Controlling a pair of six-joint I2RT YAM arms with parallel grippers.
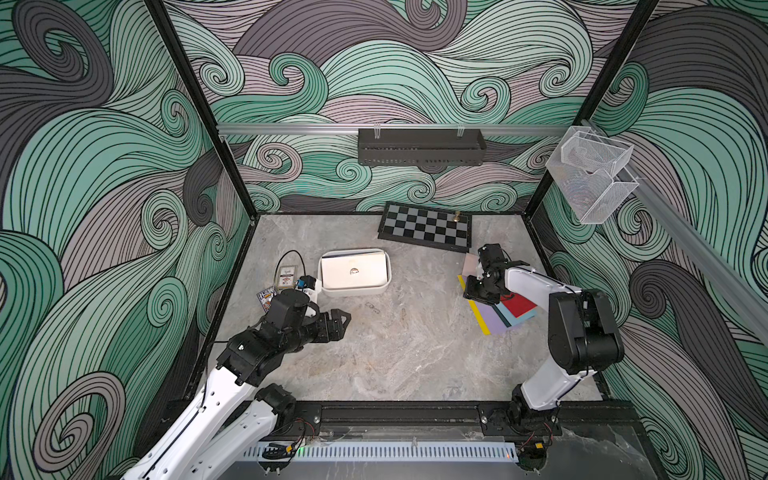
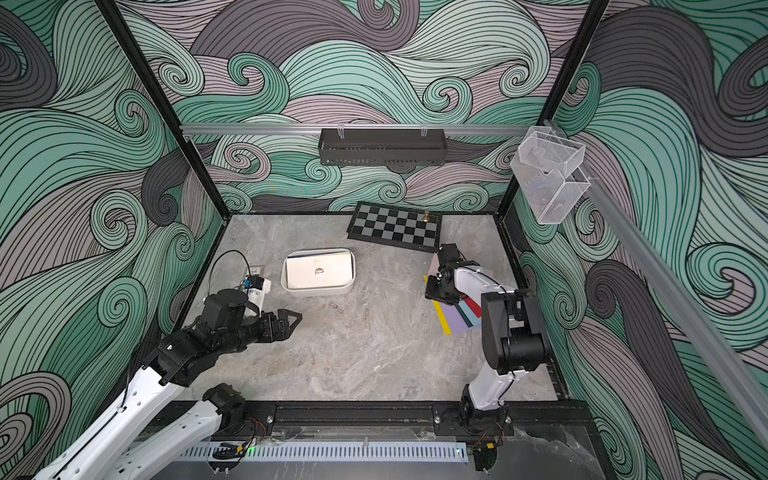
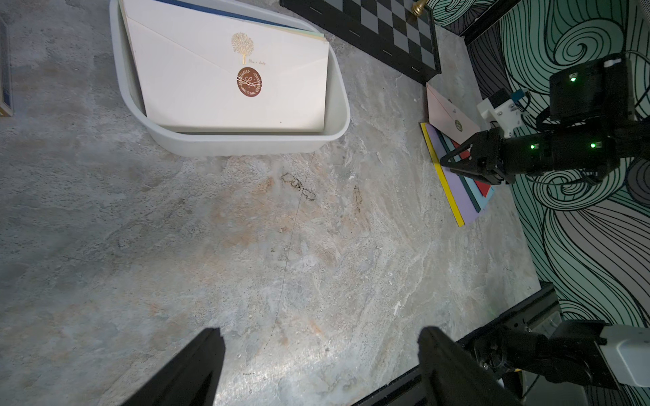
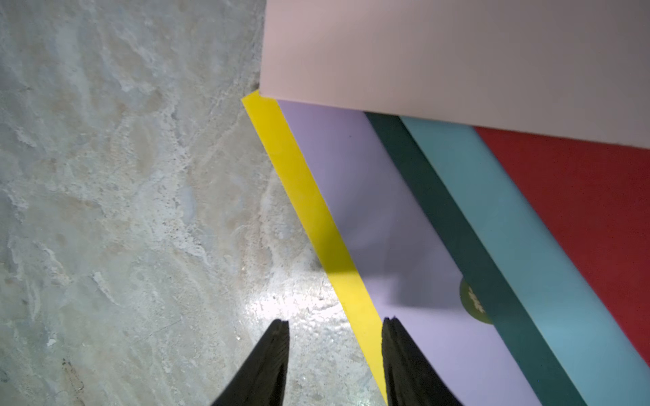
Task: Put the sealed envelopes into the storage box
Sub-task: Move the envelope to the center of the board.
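Fingertips first: the right gripper has its jaws part-way apart with nothing between them, poised over the edge strip of the yellow envelope where it meets the table; the left gripper hangs spread wide and empty over bare table.

The sealed envelopes lie fanned on the right side, well apart from the storage box; yellow is at the bottom, then lilac, dark green, blue and red, with a pink envelope across the far end. The box already holds a cream envelope face up, brown seal sticker showing and other coloured edges beneath it.

These look light, thin and fairly stiff, and likely to slide on one another; lying flat they offer little to pinch, so an exposed long edge or corner seems the place to grip — away from the seal.

The surface is smooth grey marble-look and probably slick; the swirl-patterned walls close in on three sides; at the back sit a chessboard and, on the rail above it, a black tray; a mesh bin hangs to the right, and card packs lie by the left arm.
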